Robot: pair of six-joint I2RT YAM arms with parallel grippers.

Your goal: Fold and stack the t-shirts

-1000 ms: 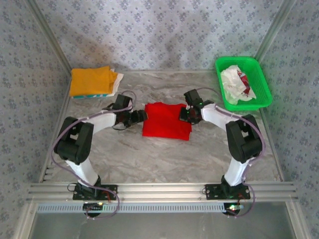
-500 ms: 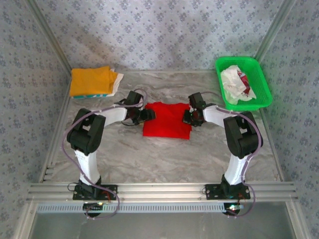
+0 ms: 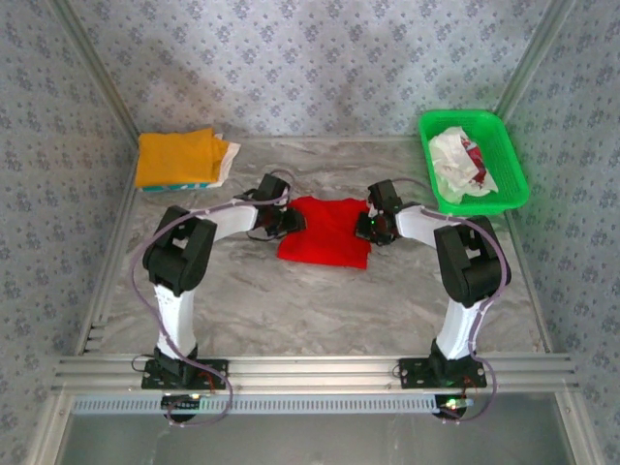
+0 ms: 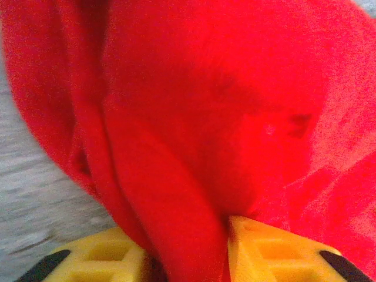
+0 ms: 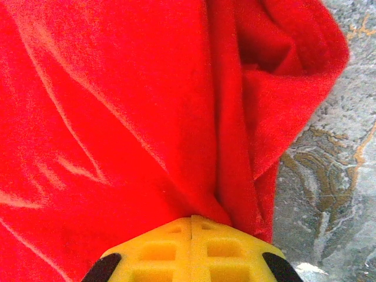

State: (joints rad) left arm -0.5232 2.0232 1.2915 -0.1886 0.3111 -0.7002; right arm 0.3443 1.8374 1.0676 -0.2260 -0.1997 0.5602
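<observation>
Compared with 1 second back, the left pincer (image 4: 189, 251) was slid in and clamped on the red t-shirt (image 3: 327, 232), left edge; the right pincer (image 5: 192, 228) was kept pinched on its right edge, mid-surface (image 3: 291, 305).

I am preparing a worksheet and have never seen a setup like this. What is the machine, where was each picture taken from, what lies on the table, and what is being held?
Two robot arms are bolted at the near edge of the table, each ending in a two-finger gripper. The wide picture comes from a fixed camera above and behind them. The two close-ups come from a camera on each wrist, so the yellow fingers at the bottom belong to that arm. A red t-shirt lies mid-table. At the far left sits a folded stack topped by an orange-yellow shirt. At the far right a green basket holds a crumpled white t-shirt with red marks. The left gripper and the right gripper each pinch a side of the red t-shirt.
</observation>
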